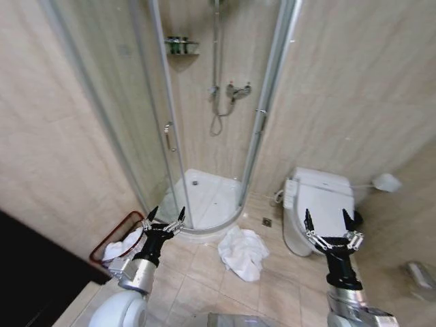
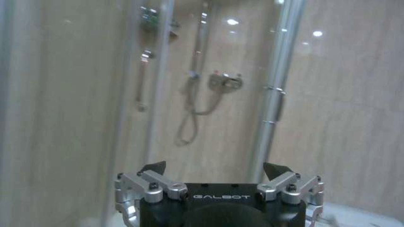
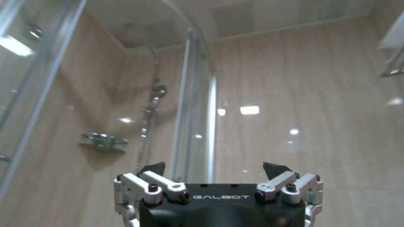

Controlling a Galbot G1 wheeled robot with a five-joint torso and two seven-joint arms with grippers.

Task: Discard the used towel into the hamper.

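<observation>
Towel [image 1: 243, 253], white, crumpled in a heap on the floor tiles [image 1: 204, 279], just outside the curved shower threshold [image 1: 204, 228] and beside the toilet [image 1: 320, 211]. Slightly longer front to back than across, stretching from the shower rim toward the robot; no clear pointing end. Hamper [image 1: 109, 245], dark reddish wire, standing upright at the left by the wall, open mouth up, something white already inside. Well apart from the heap.

Left gripper [image 1: 163, 222] raised just above and beside the hamper rim, fingers [image 2: 153, 169] spread wide, holding nothing, aimed at the shower glass [image 2: 75, 94]. Right gripper [image 1: 330, 225] raised in front of the toilet, fingers [image 3: 153, 169] likewise spread and bare, angled up at the wall. Neither touching the towel.
</observation>
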